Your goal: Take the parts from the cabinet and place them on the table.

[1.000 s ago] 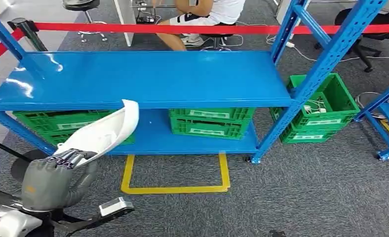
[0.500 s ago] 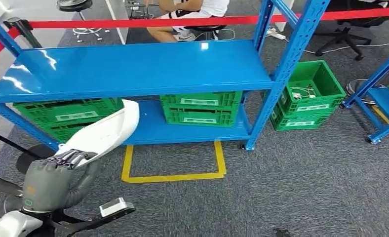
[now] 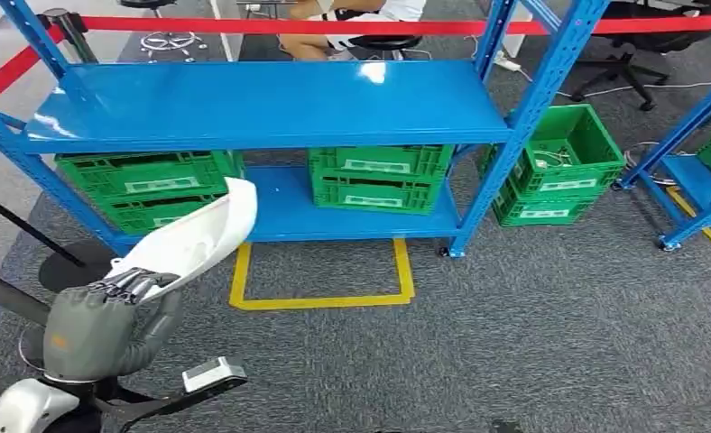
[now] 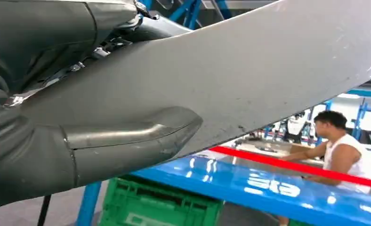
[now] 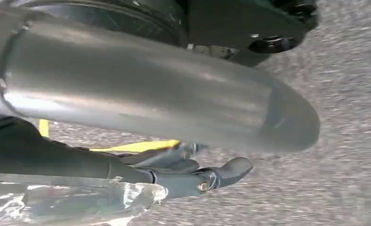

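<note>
Head view, part: the white part (image 3: 194,239), a long curved shell, sits in the left hand (image 3: 108,316) low on the robot's left side, its free end rising toward the blue rack (image 3: 262,104), well short of it.
Head view, grip: the fingers (image 3: 131,284) wrap the lower end of the shell, so this hand is closed around it.
Head view, handling: it looks like a thin, stiff plastic cover, probably light and smooth enough to slip. Held at one end, the long free end could swing, so a hold nearer the middle would likely be steadier.
Head view, change: the rack, the green crates (image 3: 379,176) and the yellow floor marking (image 3: 320,271) sit differently in the picture than a second ago, with more of the red tape (image 3: 271,25) and left crates showing. The camera has moved; the part keeps its place in the hand.
Left wrist view: the thumb (image 4: 127,141) presses on the grey-looking underside of the part (image 4: 249,70); a seated person (image 4: 343,150) is beyond the rack.
Right wrist view: the right hand (image 5: 150,99) hangs over grey carpet (image 5: 343,70); I cannot tell whether it is open or closed.
</note>
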Robot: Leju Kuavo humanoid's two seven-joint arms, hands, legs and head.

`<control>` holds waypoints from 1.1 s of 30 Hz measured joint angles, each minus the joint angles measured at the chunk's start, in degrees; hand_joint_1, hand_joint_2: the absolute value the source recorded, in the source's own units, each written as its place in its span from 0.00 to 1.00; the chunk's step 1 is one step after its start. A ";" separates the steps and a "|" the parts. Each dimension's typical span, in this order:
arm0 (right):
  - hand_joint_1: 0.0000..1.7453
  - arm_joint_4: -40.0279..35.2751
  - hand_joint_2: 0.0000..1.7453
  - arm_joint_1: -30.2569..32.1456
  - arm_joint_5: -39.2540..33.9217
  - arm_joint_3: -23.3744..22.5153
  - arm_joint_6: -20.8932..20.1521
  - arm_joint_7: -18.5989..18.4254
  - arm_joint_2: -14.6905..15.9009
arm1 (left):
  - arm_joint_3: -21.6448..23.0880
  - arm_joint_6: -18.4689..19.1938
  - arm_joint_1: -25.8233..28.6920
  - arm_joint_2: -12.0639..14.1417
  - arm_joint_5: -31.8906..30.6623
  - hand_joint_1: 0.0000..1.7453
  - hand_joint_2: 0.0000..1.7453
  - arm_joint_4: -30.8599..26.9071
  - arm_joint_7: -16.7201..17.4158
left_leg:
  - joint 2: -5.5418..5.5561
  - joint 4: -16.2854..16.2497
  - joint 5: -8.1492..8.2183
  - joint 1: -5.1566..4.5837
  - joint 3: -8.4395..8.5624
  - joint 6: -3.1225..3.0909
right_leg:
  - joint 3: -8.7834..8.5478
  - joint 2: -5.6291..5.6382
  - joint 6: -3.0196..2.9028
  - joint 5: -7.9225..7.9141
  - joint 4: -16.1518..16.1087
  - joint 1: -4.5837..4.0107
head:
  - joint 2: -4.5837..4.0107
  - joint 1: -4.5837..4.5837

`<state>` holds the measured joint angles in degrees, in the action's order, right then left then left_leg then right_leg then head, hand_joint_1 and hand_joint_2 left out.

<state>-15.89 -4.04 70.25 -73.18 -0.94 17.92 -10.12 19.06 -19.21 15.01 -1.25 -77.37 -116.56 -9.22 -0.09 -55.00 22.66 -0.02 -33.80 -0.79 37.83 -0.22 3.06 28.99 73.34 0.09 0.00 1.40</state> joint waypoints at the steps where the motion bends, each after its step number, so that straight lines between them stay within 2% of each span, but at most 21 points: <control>1: 0.00 0.00 0.00 0.00 -0.07 0.00 0.00 0.00 0.00 | 0.00 0.11 -0.08 -0.04 0.09 1.00 1.00 0.00 -0.04 | 0.04 -0.07 -0.61 -0.02 -0.80 0.16 | -3.62 0.04 -0.26 -1.81 -4.30 -0.01 | 0.00 0.00; 2: 0.00 0.00 0.00 -0.07 -0.11 0.00 0.00 0.02 0.00 | 0.00 0.11 -0.19 -0.09 0.20 1.00 1.00 0.00 -0.11 | 0.10 -0.14 -1.22 -0.02 -1.25 0.37 | -7.75 0.17 -0.53 -2.03 -9.72 -0.01 | 0.00 -0.02; 3: 0.00 0.00 0.00 -0.28 -0.13 0.00 0.00 0.07 0.00 | 0.00 0.13 -0.29 -0.13 0.39 1.00 1.00 0.00 -0.24 | 0.15 -0.27 -1.74 -0.16 -1.65 0.66 | -11.43 0.52 -0.74 0.50 -15.37 -0.10 | 0.00 0.02; 4: 0.00 0.00 0.00 -0.41 -0.20 0.00 -0.02 0.13 0.00 | -0.04 0.15 -0.52 -0.15 0.59 1.00 1.00 0.00 -0.37 | 0.08 -0.37 -2.34 -0.22 -1.88 0.98 | -13.22 0.73 -0.73 1.30 -18.66 -0.24 | 0.00 -0.09; 6: 0.00 0.00 0.00 -0.27 -0.39 -0.09 -0.04 0.04 -0.11 | -0.04 0.35 -0.93 -0.22 0.79 1.00 1.00 0.15 -1.01 | 0.07 0.09 -3.72 0.07 -1.93 1.64 | -11.69 0.73 -1.18 0.53 -17.69 -0.63 | 0.02 0.20; 8: 0.00 0.00 0.00 -0.18 -0.63 -0.20 -0.04 -0.07 -0.33 | -0.07 0.55 -0.96 -0.31 1.05 1.00 1.00 0.39 -1.18 | 0.20 -0.10 -3.65 0.17 -2.48 2.36 | -10.51 0.26 -2.40 -0.80 -17.88 -0.08 | 0.00 0.15; 10: 0.00 0.00 0.00 -0.25 -0.76 -0.35 0.00 -0.22 -0.35 | -0.15 0.74 -1.12 -0.37 1.16 1.00 1.00 0.57 -1.42 | 0.15 -4.91 3.20 0.17 -4.20 2.95 | -9.16 0.13 -3.13 -2.24 -17.82 -0.16 | 0.00 -0.46; 12: 0.00 0.00 0.00 -0.21 -0.90 -0.61 0.02 -0.31 -0.39 | -0.15 0.81 -1.34 -0.48 1.31 1.00 1.00 0.83 -1.84 | 0.15 -14.67 9.27 0.19 -6.65 3.30 | -7.25 0.00 -3.15 -3.94 -17.68 -0.17 | 0.00 -0.48; 13: 0.00 0.00 0.00 -0.14 -1.00 -0.66 0.02 -0.39 -0.39 | -0.15 0.94 -1.38 -0.52 1.48 1.00 1.00 0.98 -1.92 | 0.15 -17.93 9.84 0.18 -6.91 3.33 | -6.20 -0.04 -3.06 -4.69 -17.62 -0.18 | 0.00 -0.50; 14: 0.00 0.00 0.00 -0.10 -1.18 -0.70 0.04 -0.48 -0.42 | -0.17 1.03 -1.44 -0.55 1.64 1.00 1.00 1.16 -1.99 | 0.15 -18.45 8.78 0.18 -6.15 3.30 | -5.22 -0.15 -2.99 -5.35 -17.52 -0.18 | 0.00 -0.48; 15: 0.00 0.00 0.00 -0.09 -1.22 -0.77 0.11 -0.52 -0.42 | -0.17 1.11 -1.53 -0.57 1.66 1.00 1.00 1.31 -2.03 | 0.15 -16.81 6.71 0.18 -4.29 3.20 | -4.18 -0.22 -2.93 -6.06 -17.38 -0.18 | 0.00 -0.50; 17: 0.00 0.00 0.00 -0.16 -1.36 -0.96 0.11 -0.55 -0.55 | -0.17 1.14 -1.80 -0.66 1.70 1.00 1.00 1.42 -2.03 | 0.14 -7.99 3.64 0.19 2.32 2.88 | -2.42 -0.19 -2.66 -7.30 -17.06 -0.17 | 0.00 -0.50; 18: 0.00 0.00 0.00 -0.15 -1.38 -1.03 0.13 -0.55 -0.59 | -0.15 1.14 -2.04 -0.68 1.70 1.00 1.00 1.42 -2.05 | 0.14 -2.72 4.65 0.13 6.32 2.71 | -1.83 -0.16 -2.33 -7.84 -16.95 -0.29 | 0.00 -0.52; 19: 0.00 0.00 0.00 -0.14 -1.42 -1.03 0.15 -0.55 -0.59 | -0.15 1.14 -2.29 -0.79 1.73 1.00 1.00 1.40 -2.19 | 0.19 1.49 5.72 0.00 8.41 2.30 | -1.33 -0.18 -2.10 -8.32 -16.68 -0.56 | 0.00 -0.48; 23: 0.00 0.00 0.00 0.19 -1.75 -1.16 0.13 -0.55 -0.61 | -0.17 1.64 -2.55 -1.16 2.01 1.00 1.00 1.77 -2.67 | 0.04 1.10 4.06 -0.03 6.25 0.59 | -0.59 -0.07 -0.86 -10.44 -17.34 -0.36 | 0.00 -0.53; 25: 0.00 0.00 0.00 0.23 -1.84 -1.40 0.11 -0.55 -0.61 | -0.17 1.81 -2.97 -1.38 2.27 1.00 1.00 1.97 -2.84 | -0.10 1.08 3.01 0.08 5.31 -0.21 | 1.09 0.06 -0.17 -5.06 -13.59 -0.21 | 0.00 -0.09; 27: 0.00 0.00 0.00 0.18 -1.90 -1.57 0.09 -0.50 -0.61 | -0.22 2.12 -3.21 -1.62 2.47 1.00 1.00 2.21 -2.86 | -0.10 1.03 1.77 -0.01 3.82 -0.39 | 3.91 0.06 0.20 0.92 -3.43 -0.14 | 0.00 -0.06; 28: 0.00 0.00 0.00 0.15 -1.95 -1.62 0.09 -0.44 -0.61 | -0.22 2.30 -3.31 -1.66 2.49 1.00 1.00 2.36 -2.89 | -0.10 0.98 1.13 -0.03 2.93 -0.36 | 4.81 0.06 0.25 2.54 0.66 -0.14 | 0.00 -0.02; 30: 0.00 0.00 0.00 0.14 -2.19 -1.75 0.09 -0.37 -0.61 | -0.22 2.62 -3.53 -1.75 2.58 1.00 1.00 2.71 -2.95 | -0.08 0.92 -0.02 -0.05 1.42 -0.25 | 2.67 0.06 0.12 1.15 0.85 -0.14 | 0.00 -0.04; 32: 0.00 0.00 0.00 0.11 -2.40 -2.01 0.09 -0.31 -0.61 | -0.22 2.80 -3.93 -1.96 2.66 1.00 1.00 3.04 -2.99 | 0.06 0.90 -1.01 -0.07 0.25 0.00 | -4.42 0.07 -0.30 -2.71 -8.47 -0.15 | 0.00 -0.02; 33: 0.00 -0.02 0.00 -0.02 -2.60 -2.08 0.11 -0.24 -0.61 | -0.24 2.91 -4.16 -2.03 2.78 1.00 1.00 3.15 -2.99 | 0.11 0.82 -1.43 -0.06 0.00 0.21 | -8.23 0.21 -0.60 -3.02 -13.90 -0.16 | 0.00 -0.04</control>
<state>-15.91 -4.06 67.65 -75.25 -0.83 17.68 -10.73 18.82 -16.30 10.85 -3.28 -74.60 -113.42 -12.22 0.02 -54.17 21.23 -0.08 -33.79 -0.58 29.60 -0.01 2.46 25.97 59.44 -0.07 0.00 1.35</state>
